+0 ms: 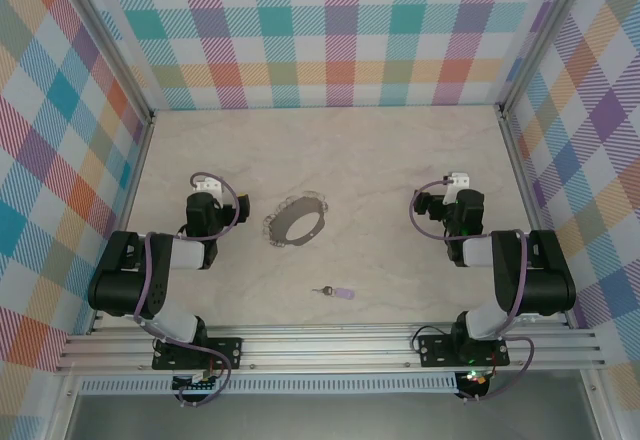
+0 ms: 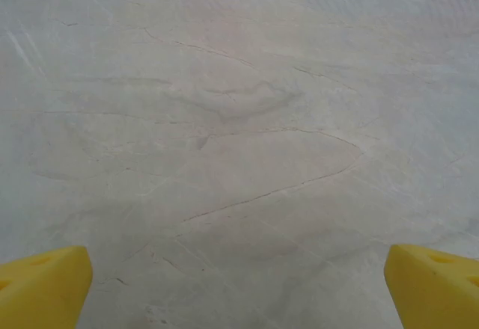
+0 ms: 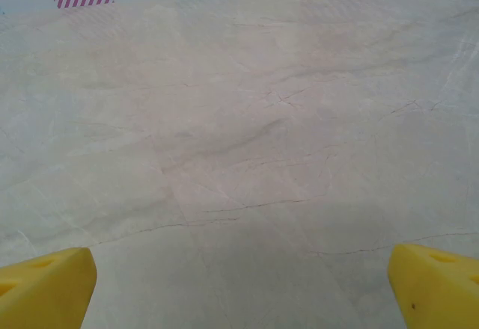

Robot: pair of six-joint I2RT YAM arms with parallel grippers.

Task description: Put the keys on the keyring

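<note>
The keyring (image 1: 296, 220), a thin silvery hoop edged with small wire loops, lies flat on the marble tabletop between the two arms. Nearer the front edge lie the keys (image 1: 333, 291): a tiny dark key joined to a pale lilac tag. My left gripper (image 1: 205, 188) is left of the hoop, apart from it. My right gripper (image 1: 458, 182) sits well to the right. In each wrist view two yellow fingertips (image 2: 41, 288) (image 3: 45, 288) stand wide apart over bare marble. Both grippers are open with nothing between the fingers.
Checked walls close off the table at the back (image 1: 330, 40), left (image 1: 60, 160) and right (image 1: 590, 160). An aluminium rail (image 1: 330, 345) runs along the near edge, carrying both arm bases.
</note>
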